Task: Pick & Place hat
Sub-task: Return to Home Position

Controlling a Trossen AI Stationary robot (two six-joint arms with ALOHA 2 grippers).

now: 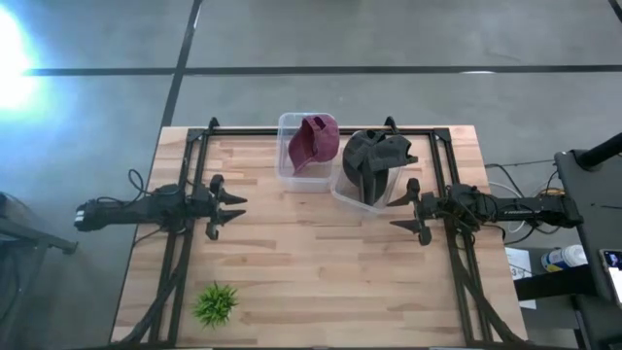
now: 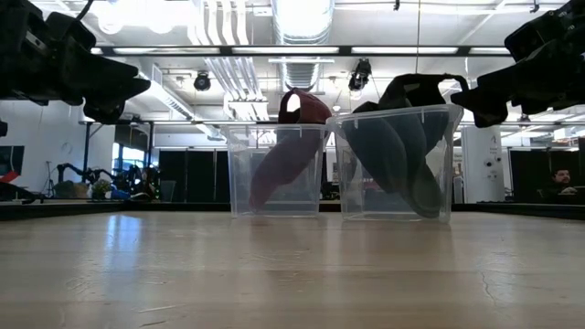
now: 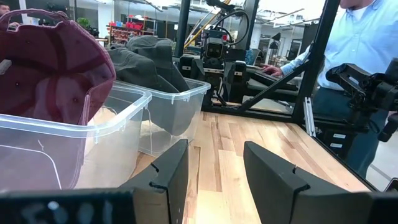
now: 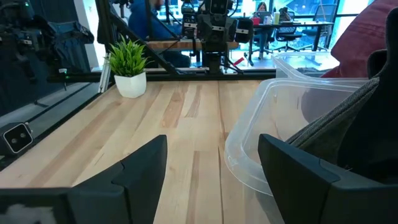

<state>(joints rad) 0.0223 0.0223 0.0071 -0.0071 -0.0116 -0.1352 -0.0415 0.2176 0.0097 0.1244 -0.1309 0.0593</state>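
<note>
A maroon cap (image 1: 313, 142) sits in a clear plastic bin (image 1: 292, 175) at the table's far middle, its crown sticking above the rim (image 2: 294, 108). A dark grey hat (image 1: 374, 158) fills a second clear bin (image 1: 348, 197) to its right, hanging over the rim (image 2: 402, 137). My left gripper (image 1: 233, 212) hovers open above the table's left side, pointing right. My right gripper (image 1: 406, 212) hovers open at the right, pointing left, close beside the grey hat's bin. Both bins rest by their bases on the table.
A small green potted plant (image 1: 215, 303) stands near the table's near left corner. Bare wood lies between the two grippers (image 1: 321, 243). A person in a light blue shirt (image 3: 360, 37) stands beyond the table's right side, and workbenches fill the room behind.
</note>
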